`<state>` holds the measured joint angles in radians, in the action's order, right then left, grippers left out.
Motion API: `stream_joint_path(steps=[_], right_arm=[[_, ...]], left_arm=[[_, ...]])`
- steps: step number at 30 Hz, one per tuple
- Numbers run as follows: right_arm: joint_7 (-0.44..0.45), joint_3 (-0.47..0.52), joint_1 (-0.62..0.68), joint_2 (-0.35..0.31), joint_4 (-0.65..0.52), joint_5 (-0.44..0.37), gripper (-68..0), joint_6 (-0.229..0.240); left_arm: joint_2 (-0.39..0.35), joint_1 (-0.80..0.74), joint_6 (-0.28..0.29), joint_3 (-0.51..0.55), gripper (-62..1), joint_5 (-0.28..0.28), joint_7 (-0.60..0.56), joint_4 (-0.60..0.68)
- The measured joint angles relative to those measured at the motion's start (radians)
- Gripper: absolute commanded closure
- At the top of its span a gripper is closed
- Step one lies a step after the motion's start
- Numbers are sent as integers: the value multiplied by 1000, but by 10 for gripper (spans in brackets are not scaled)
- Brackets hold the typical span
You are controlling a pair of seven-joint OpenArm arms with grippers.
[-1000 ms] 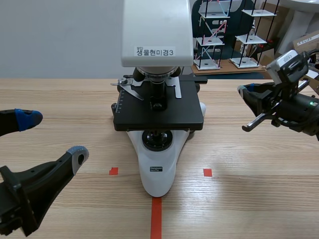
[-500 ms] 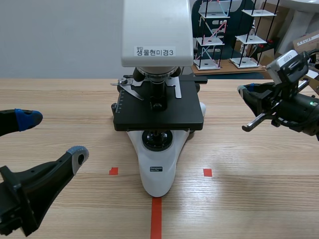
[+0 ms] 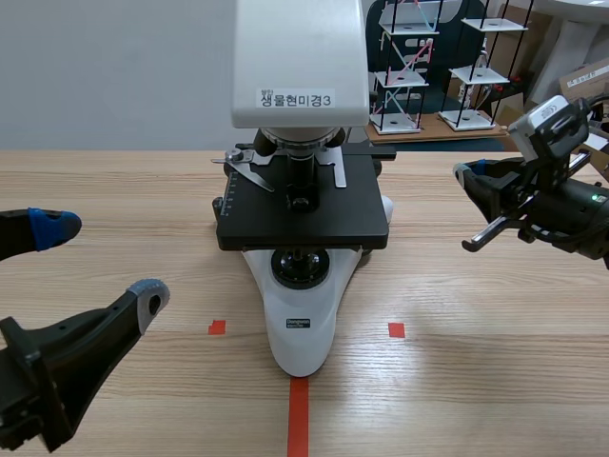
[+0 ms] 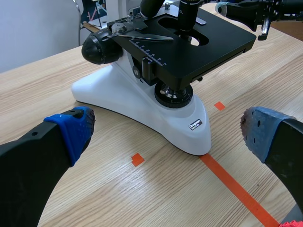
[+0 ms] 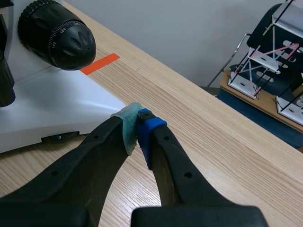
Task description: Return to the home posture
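Observation:
A white microscope (image 3: 300, 171) with a black stage (image 3: 303, 205) stands at the table's middle. My left gripper (image 3: 100, 262) hovers open at the near left, its blue-padded fingers (image 4: 71, 130) spread wide, and the microscope (image 4: 156, 90) lies ahead of them. Off to the right of the stage hangs my right gripper (image 3: 463, 174), shut with nothing between its pads. From the right wrist, that gripper (image 5: 137, 130) points at the microscope's white base (image 5: 42, 118), just below the black focus knob (image 5: 57, 35).
Orange-red tape marks (image 3: 299, 414) lie on the wooden table in front of the microscope. Wire racks (image 3: 409, 67) stand beyond the table's far right edge. Bare wood (image 3: 495, 362) spreads across the near right.

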<state>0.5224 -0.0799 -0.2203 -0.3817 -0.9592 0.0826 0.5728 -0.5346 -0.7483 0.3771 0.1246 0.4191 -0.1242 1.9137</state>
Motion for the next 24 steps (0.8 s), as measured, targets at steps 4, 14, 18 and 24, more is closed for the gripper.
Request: stream_joint_path(steps=[4,14,18,24], right_arm=[[0,0,0,0,0,0,-44,0],[-27,11,256,-32,-233,-80,-397,-70],[-84,74,425,-31,-417,-190,-505,-70],[-132,153,640,-32,-686,-261,-567,-69]], left_arm=[[0,0,0,0,-623,0,0,0],[0,0,0,0,-623,0,0,0],[0,0,0,0,-623,0,0,0],[0,0,0,0,-623,0,0,0]])
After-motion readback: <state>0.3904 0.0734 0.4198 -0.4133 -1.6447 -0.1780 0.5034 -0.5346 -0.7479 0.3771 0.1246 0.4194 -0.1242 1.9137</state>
